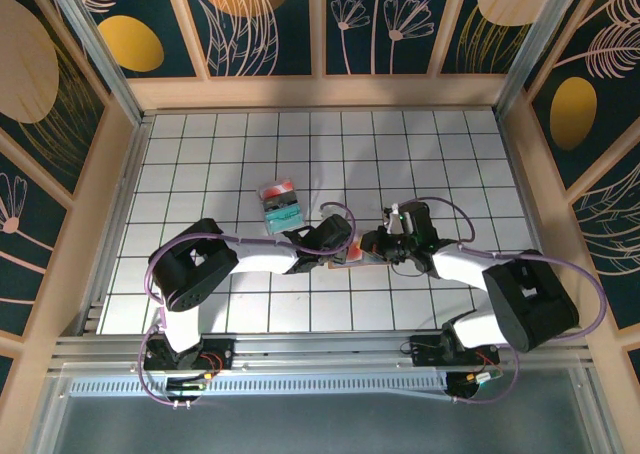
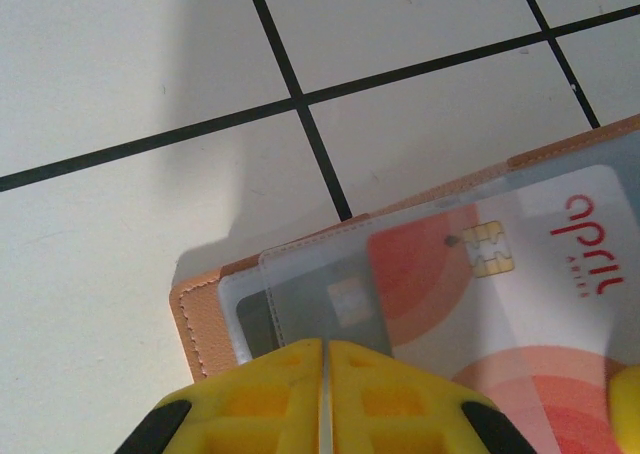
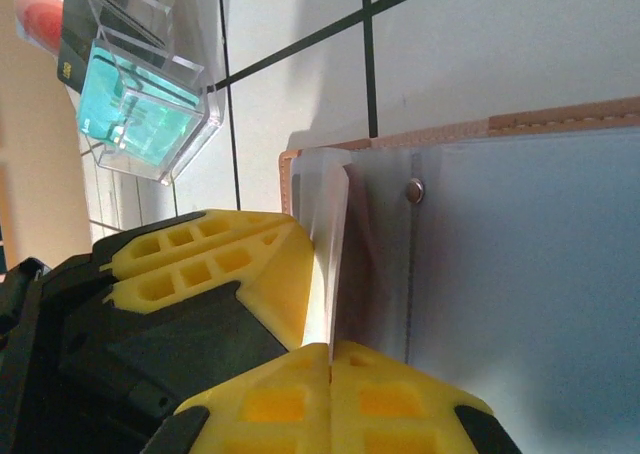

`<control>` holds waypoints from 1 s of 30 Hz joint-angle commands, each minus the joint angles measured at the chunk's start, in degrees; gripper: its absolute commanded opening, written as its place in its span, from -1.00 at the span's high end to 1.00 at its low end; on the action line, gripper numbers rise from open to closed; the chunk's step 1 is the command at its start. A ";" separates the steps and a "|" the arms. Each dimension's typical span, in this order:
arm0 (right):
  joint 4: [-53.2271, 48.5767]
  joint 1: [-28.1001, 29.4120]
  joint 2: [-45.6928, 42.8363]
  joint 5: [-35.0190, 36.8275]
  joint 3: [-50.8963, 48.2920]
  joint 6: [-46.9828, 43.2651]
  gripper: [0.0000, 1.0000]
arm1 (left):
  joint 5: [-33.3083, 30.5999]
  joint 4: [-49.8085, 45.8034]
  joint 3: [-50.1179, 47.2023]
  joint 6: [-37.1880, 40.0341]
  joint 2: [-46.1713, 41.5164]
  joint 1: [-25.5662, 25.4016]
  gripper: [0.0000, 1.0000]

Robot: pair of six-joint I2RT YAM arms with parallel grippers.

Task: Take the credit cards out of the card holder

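Top external view, leftmost: the tiled table (image 1: 200, 154) lies bare and roomy, with a small clear box (image 1: 280, 206) near the middle, just beyond the left pincer (image 1: 338, 242). That pincer is closed, its tips set at the near corner of the card holder (image 1: 352, 261). I judge it is there to pin the holder flat, though whether it also nips the plastic cannot be told. The holder lies open on the table between the two pincers. The cards (image 2: 450, 274) sit inside its clear pockets, a dark one beside a white-and-red one with a chip. To the right, the right pincer (image 1: 378, 242) is shut on the edge of the white-and-red card, tilting it up, probably to draw it out. The tan stitched border runs close under both sets of tips, which nearly touch each other, so room between them is tight. Free tiles farther right and toward the back leave space for drawing a card away.
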 commanded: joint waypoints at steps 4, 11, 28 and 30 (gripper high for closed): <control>-6.77 -1.05 -3.25 3.41 2.35 -3.30 1.00 | 0.03 -4.34 -1.65 -0.41 0.08 -0.25 0.69; -13.60 -1.18 -5.98 7.83 4.46 -6.42 1.00 | 0.00 -5.94 1.17 0.92 -2.20 -0.25 0.25; -15.32 -2.20 -17.12 11.19 5.56 -9.85 1.00 | -3.95 -2.92 0.63 -2.33 -16.15 -0.10 -0.47; -12.65 -2.20 -19.26 10.27 4.81 -9.53 1.00 | -1.93 0.04 -0.73 -2.66 -18.02 0.54 -0.49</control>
